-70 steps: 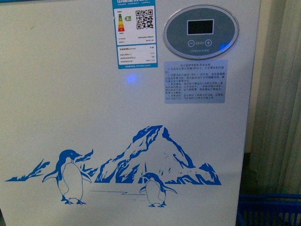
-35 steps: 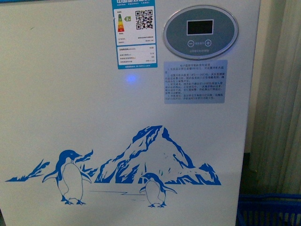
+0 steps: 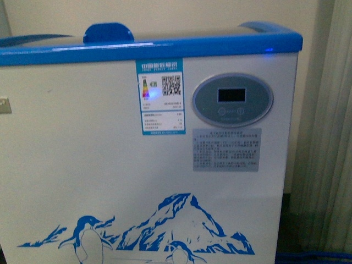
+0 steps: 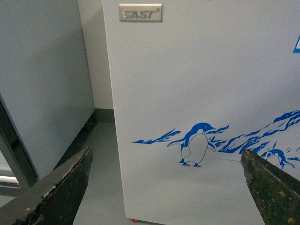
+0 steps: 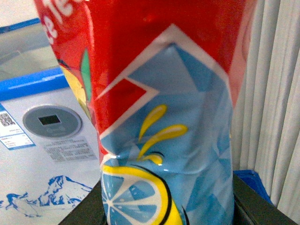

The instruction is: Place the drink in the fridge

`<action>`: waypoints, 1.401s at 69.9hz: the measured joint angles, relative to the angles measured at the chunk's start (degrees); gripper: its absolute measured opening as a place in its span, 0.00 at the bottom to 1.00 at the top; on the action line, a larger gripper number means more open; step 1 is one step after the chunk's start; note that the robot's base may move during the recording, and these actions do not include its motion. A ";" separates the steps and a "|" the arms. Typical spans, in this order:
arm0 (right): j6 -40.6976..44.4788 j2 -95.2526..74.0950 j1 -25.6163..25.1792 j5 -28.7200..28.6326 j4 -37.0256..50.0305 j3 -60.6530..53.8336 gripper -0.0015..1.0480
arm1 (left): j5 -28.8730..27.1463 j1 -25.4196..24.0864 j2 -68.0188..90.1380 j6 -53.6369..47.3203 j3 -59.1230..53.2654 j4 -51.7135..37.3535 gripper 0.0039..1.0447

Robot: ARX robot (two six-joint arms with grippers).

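One drink (image 5: 164, 117), its label creased, sits clamped in the right gripper (image 5: 171, 213) near the fridge (image 3: 110, 181); the left gripper (image 4: 165, 161) hangs empty, jaws apart, facing the penguin decal (image 4: 194, 145). Should the lid (image 3: 181, 34) above the blue rim (image 3: 165, 48) be shut, the drink could knock against it or slip

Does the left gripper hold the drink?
No, the left gripper is open and empty; the drink sits in the right gripper.

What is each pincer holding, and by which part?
The right pincer grips the drink bottle around its labelled body. The left pincer is open and holds nothing.
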State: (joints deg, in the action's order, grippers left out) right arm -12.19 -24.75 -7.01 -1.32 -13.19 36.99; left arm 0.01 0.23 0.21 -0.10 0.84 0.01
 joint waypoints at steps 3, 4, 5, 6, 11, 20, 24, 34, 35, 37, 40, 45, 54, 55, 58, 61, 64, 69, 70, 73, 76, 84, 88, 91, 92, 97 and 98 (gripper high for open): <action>0.00 0.00 0.02 0.02 0.00 0.00 0.39 | 0.02 0.00 0.00 -0.02 0.00 0.00 0.92; -0.02 0.02 0.00 0.02 0.00 0.00 0.39 | -0.02 0.00 0.00 -0.02 0.00 0.00 0.92; 0.00 0.00 0.00 0.02 0.00 0.00 0.39 | -0.04 0.00 0.00 -0.02 0.00 0.00 0.92; 0.00 0.00 0.00 0.02 0.00 0.00 0.39 | -0.02 0.00 0.00 -0.02 0.00 0.00 0.92; 0.00 0.00 0.00 0.02 0.00 0.00 0.39 | -0.02 0.00 0.00 0.00 0.00 0.00 0.92; 0.00 0.00 0.00 0.02 0.00 -0.02 0.38 | 0.00 0.00 0.00 -0.02 0.00 0.00 0.92; 0.00 0.00 0.00 0.02 0.00 -0.02 0.38 | 0.00 0.02 0.00 -0.02 0.00 0.00 0.92; 0.00 0.00 0.00 0.02 0.00 -0.02 0.38 | -0.02 0.00 0.00 -0.02 0.00 0.00 0.92; 0.00 0.02 0.00 0.02 0.00 -0.02 0.38 | -0.02 0.00 0.00 -0.02 0.00 0.00 0.92; 0.00 0.02 0.00 0.02 0.00 -0.02 0.38 | 0.00 0.02 0.00 -0.02 0.00 0.00 0.92; 0.00 0.04 0.00 0.02 0.00 0.00 0.38 | 0.00 0.00 0.00 -0.02 0.00 0.00 0.92; 0.00 0.04 0.00 0.02 0.00 0.00 0.38 | -0.02 0.00 0.00 -0.02 0.00 0.00 0.92; 0.00 0.02 0.00 0.02 0.00 0.00 0.38 | 0.02 0.02 0.00 -0.02 0.00 0.00 0.92; 0.00 0.02 0.00 0.02 0.00 0.00 0.38 | 0.00 0.00 0.00 -0.02 0.00 0.00 0.92; 0.00 0.02 0.00 0.02 0.00 0.00 0.38 | -0.02 0.00 0.00 -0.02 0.00 0.00 0.92; 0.00 0.02 0.00 0.02 0.00 0.00 0.38 | 0.52 0.02 2.45 3.50 1.77 4.66 0.92; -0.02 0.02 0.00 0.02 0.00 0.00 0.38 | 1.22 0.09 7.43 6.97 3.48 5.75 0.92; 0.00 0.02 0.00 0.00 0.00 0.00 0.38 | 4.00 0.00 18.01 9.18 5.16 -1.36 0.92; 0.00 0.02 0.00 0.02 0.00 0.00 0.38 | 4.48 0.00 19.58 9.20 5.40 -2.82 0.92; 0.00 0.02 0.02 0.00 0.00 0.00 0.38 | 6.80 -0.13 26.40 8.87 6.67 -9.53 0.92; 0.00 0.02 0.02 0.02 0.00 0.00 0.38 | 9.35 -0.20 33.42 7.74 8.48 -16.55 0.92; -0.02 0.02 0.00 0.02 0.00 0.00 0.38 | 15.30 0.13 50.86 1.11 15.21 -33.33 0.92; 0.00 0.02 0.00 0.02 0.00 0.00 0.38 | 19.80 1.05 60.08 -5.20 20.44 -40.37 0.92; 0.00 0.02 0.00 0.02 0.00 0.00 0.38 | 21.86 1.64 64.11 -8.50 23.17 -42.40 0.92; 0.00 0.02 0.00 0.02 0.00 0.00 0.38 | 23.28 2.03 66.60 -10.84 25.00 -43.19 0.92; 0.00 0.02 0.00 0.00 0.00 0.00 0.38 | 26.82 3.15 73.31 -17.81 30.56 -42.86 0.92; 0.00 0.02 0.02 0.00 0.00 0.00 0.38 | 27.80 3.50 75.32 -20.13 32.35 -42.36 0.92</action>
State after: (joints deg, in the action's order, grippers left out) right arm -12.19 -24.73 -6.98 -1.32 -13.19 36.99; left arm 27.81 3.73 75.53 -20.23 33.19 -42.35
